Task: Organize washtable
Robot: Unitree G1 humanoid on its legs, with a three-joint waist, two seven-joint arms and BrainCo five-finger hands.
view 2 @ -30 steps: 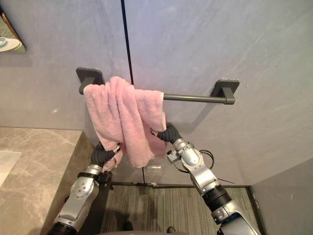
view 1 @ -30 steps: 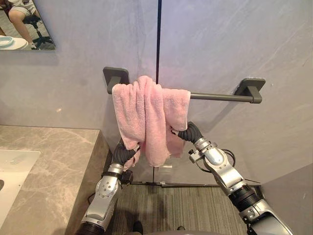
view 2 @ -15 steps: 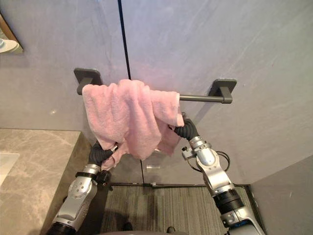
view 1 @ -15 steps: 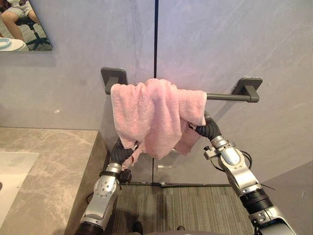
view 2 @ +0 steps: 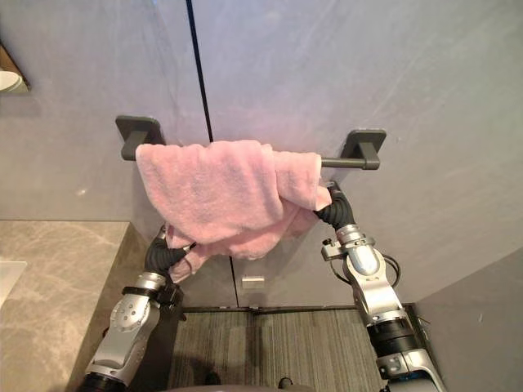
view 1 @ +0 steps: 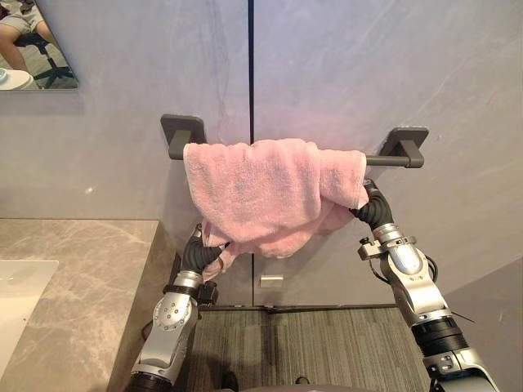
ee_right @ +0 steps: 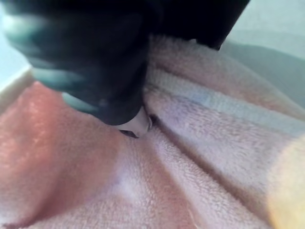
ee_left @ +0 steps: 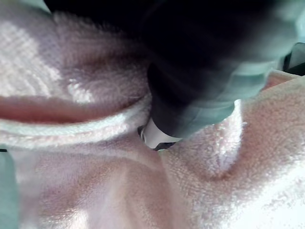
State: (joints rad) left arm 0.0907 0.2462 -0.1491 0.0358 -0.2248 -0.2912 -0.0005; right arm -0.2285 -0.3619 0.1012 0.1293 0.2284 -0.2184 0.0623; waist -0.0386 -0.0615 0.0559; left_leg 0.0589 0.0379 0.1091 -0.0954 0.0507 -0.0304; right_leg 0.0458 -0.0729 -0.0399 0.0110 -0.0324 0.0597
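A pink towel (view 1: 261, 192) hangs over the dark grey towel bar (view 1: 384, 160) on the wall, spread across most of its length. My left hand (view 1: 198, 251) is under the towel's lower left corner, its dark cover (ee_left: 190, 95) pressed into the cloth, with a fold (ee_left: 95, 191) pinched by a finger. My right hand (view 1: 372, 208) holds the towel's right edge just below the bar's right end. In the right wrist view its cover (ee_right: 95, 71) is pressed into the pink cloth (ee_right: 190, 167). Most of both hands' fingers are buried in the towel.
A marble counter (view 1: 73, 278) with a white basin (view 1: 16, 294) lies at the lower left. A mirror (view 1: 33, 49) hangs at the top left. The bar's brackets (view 1: 181, 131) (view 1: 406, 140) stick out from the wall. Grey carpet (view 1: 310, 351) runs below, and a small wall plate (view 1: 270, 280) sits under the towel.
My right hand has moved right and upward along the bar, drawing the bunched towel out wide. My left hand has kept its hold at the lower left corner.
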